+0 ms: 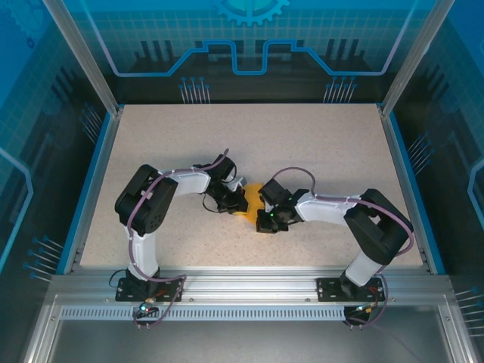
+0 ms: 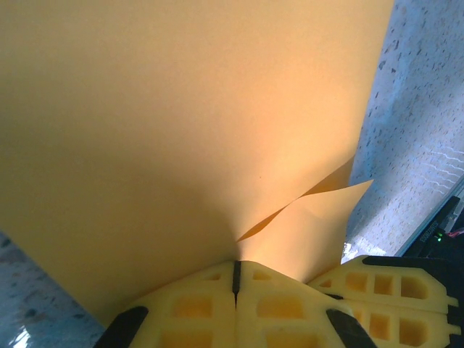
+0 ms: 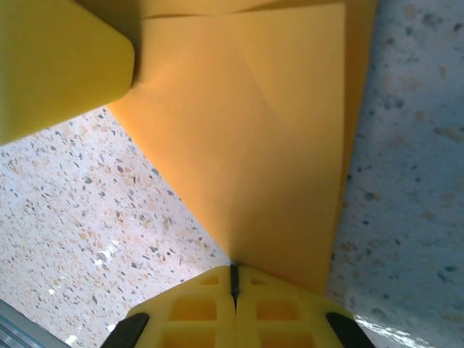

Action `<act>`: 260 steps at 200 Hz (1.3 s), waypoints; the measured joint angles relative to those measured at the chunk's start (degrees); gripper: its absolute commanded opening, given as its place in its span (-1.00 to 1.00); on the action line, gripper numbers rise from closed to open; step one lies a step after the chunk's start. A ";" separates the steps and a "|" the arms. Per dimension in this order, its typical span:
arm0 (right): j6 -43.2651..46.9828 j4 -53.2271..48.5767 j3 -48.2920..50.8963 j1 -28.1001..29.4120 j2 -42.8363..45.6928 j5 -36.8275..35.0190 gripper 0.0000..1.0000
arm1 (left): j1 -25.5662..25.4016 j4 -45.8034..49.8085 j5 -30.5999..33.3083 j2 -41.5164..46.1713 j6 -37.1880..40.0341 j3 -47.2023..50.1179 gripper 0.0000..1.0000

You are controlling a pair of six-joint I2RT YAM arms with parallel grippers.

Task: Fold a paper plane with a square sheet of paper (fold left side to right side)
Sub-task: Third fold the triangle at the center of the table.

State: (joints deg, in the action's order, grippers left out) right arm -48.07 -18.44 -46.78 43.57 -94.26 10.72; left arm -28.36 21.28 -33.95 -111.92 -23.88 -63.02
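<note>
- Top external view: the square sheet of paper [image 1: 249, 203] sits at the middle of the table [image 1: 318, 144].
- From the table's left side, the left gripper [image 2: 235, 279] pinches the sheet's edge, its fingers pressed together.
- From the table's right side, the right gripper [image 3: 233, 279] likewise clamps the sheet.

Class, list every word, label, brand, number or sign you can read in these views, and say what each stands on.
None readable. The square sheet of paper is blank; the left gripper, right gripper and table bear no lettering; the blue back panel has a gear drawing, no words.
</note>
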 measured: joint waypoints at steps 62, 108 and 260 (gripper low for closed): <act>-1.49 -0.61 2.64 0.00 2.73 -0.90 -1.00 | 0.00 0.55 0.26 0.00 0.00 -0.24 -0.89; -2.82 -0.46 5.25 0.00 5.20 -1.25 -1.00 | 0.00 0.66 0.26 0.00 0.00 -0.24 -0.89; 10.03 4.72 -1.22 -3.74 13.81 -1.40 -1.00 | -0.22 1.03 0.70 0.00 0.00 -0.57 -0.89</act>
State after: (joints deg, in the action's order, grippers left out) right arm -38.04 -13.72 -48.01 39.83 -80.44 9.32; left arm -28.58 22.31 -33.26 -111.92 -23.88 -63.59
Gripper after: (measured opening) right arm 0.043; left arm 0.060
